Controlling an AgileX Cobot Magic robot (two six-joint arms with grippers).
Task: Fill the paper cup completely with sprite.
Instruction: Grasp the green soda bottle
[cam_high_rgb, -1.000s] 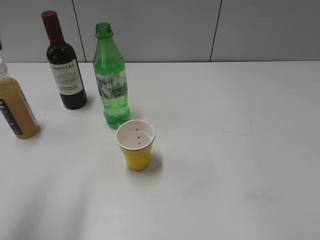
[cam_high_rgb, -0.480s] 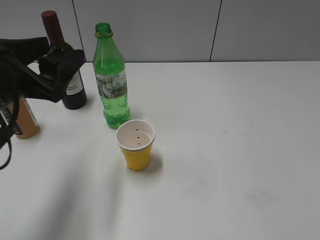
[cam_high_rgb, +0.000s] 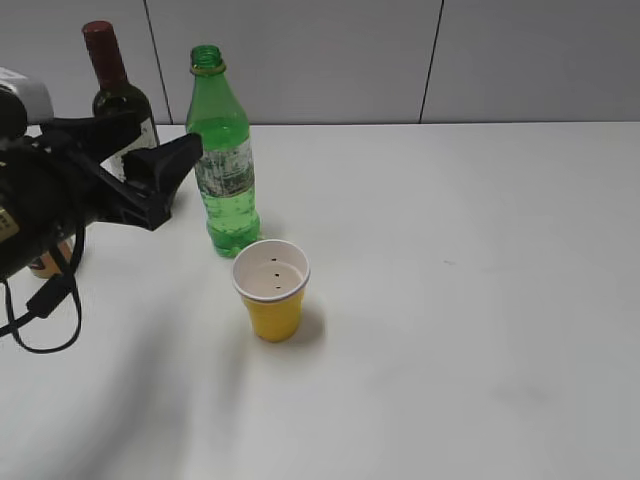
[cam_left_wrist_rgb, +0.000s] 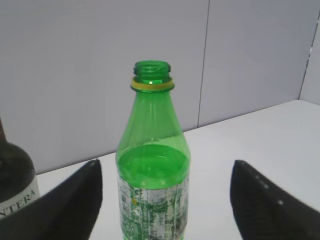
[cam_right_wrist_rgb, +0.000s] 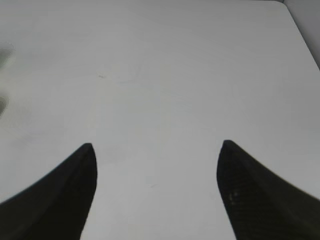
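Wine bottle (cam_high_rgb: 120, 110), dark glass with red cap, carries a white label; the left wrist view shows only the letters "NTERA" (cam_left_wrist_rgb: 17, 202) on it, and the left arm covers most of that label in the exterior view. The sprite (cam_high_rgb: 222, 160) stands upright and uncapped near the back of the white desk (cam_high_rgb: 450, 300), its green bottle well over half full, with a yellow ring under the neck and a whitish-grey label band whose print is too mottled to read. The paper cup (cam_high_rgb: 271, 289) stands upright just in front of and slightly right of the sprite, apart from it; white inside with small dark dots, no liquid visible in it. The left claw (cam_high_rgb: 170, 165) is spread wide at label height, its tips just left of the bottle and not touching it; in the left wrist view the bottle sits centred between the two fingers (cam_left_wrist_rgb: 75, 205). The tan juice bottle (cam_high_rgb: 45, 262) is mostly hidden behind the left arm. The right claw (cam_right_wrist_rgb: 157, 190) is released, hanging over bare desk, grasping nothing.
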